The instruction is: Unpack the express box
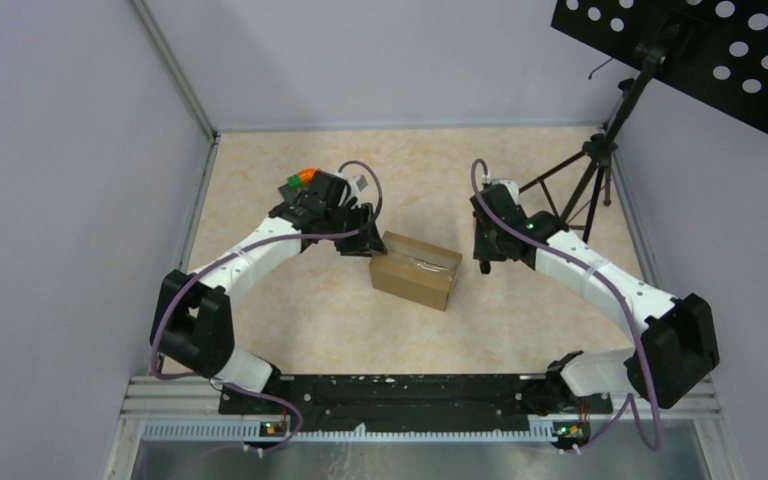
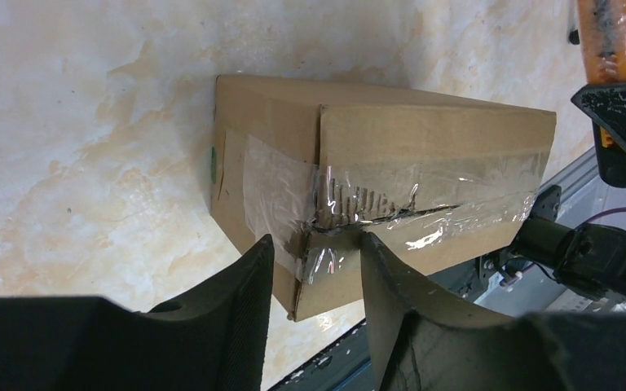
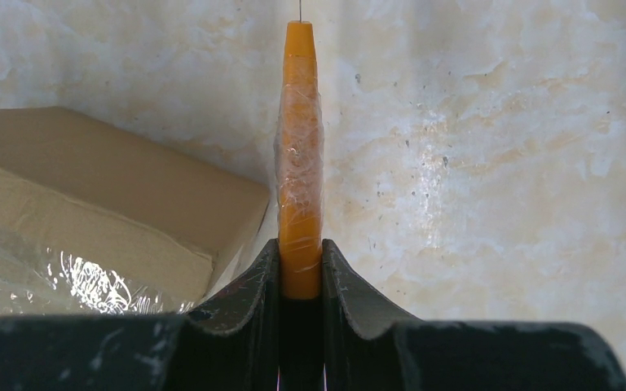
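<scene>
The express box (image 1: 415, 268) lies mid-table, a small brown carton with flaps down. Its clear tape seam (image 2: 391, 208) is torn and slit along the top. My left gripper (image 1: 368, 243) is at the box's left end. In the left wrist view its jaws (image 2: 316, 240) stand apart, straddling the taped end corner of the box (image 2: 424, 147), with the right fingertip against the cardboard. My right gripper (image 1: 484, 262) hovers just off the box's right end. It (image 3: 300, 244) is shut on an orange, film-wrapped cutter (image 3: 300, 147), thin tip pointing toward the back of the table.
A black tripod (image 1: 600, 160) stands at the back right under a perforated black board (image 1: 700, 50). Grey walls close in the table's left, back and right. The arms' black base rail (image 1: 400, 395) runs along the near edge.
</scene>
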`<act>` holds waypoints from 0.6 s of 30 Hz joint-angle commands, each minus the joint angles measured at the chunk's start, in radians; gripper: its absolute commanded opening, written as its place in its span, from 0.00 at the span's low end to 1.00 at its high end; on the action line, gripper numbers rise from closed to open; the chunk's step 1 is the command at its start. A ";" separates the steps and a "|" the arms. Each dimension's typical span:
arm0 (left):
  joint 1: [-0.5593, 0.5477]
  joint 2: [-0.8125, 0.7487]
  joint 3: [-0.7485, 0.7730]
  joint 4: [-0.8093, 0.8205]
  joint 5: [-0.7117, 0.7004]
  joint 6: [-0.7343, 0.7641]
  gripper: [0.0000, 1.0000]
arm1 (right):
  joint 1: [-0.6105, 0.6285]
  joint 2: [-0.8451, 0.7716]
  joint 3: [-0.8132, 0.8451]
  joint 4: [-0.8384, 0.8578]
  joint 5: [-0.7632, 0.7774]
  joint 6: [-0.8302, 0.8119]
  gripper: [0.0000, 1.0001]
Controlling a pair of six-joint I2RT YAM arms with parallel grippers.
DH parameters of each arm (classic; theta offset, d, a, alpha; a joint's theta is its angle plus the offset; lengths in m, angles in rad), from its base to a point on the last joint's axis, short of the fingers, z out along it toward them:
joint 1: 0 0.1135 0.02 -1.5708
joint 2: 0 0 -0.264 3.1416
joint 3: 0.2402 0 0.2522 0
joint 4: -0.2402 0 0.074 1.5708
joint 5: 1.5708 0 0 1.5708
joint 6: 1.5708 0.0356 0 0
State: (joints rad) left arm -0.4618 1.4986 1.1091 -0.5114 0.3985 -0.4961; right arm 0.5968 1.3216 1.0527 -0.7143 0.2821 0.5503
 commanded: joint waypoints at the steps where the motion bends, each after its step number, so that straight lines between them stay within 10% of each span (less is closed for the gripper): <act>1: 0.024 -0.001 -0.042 0.076 -0.030 -0.041 0.47 | -0.011 -0.054 -0.010 0.014 -0.012 -0.001 0.00; 18: 0.216 -0.041 -0.277 0.270 0.114 -0.202 0.38 | -0.009 -0.049 -0.066 0.060 -0.048 0.005 0.00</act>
State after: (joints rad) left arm -0.2859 1.4433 0.8951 -0.2462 0.5404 -0.6823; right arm 0.5968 1.2892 0.9924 -0.6971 0.2466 0.5510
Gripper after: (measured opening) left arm 0.391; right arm 0.182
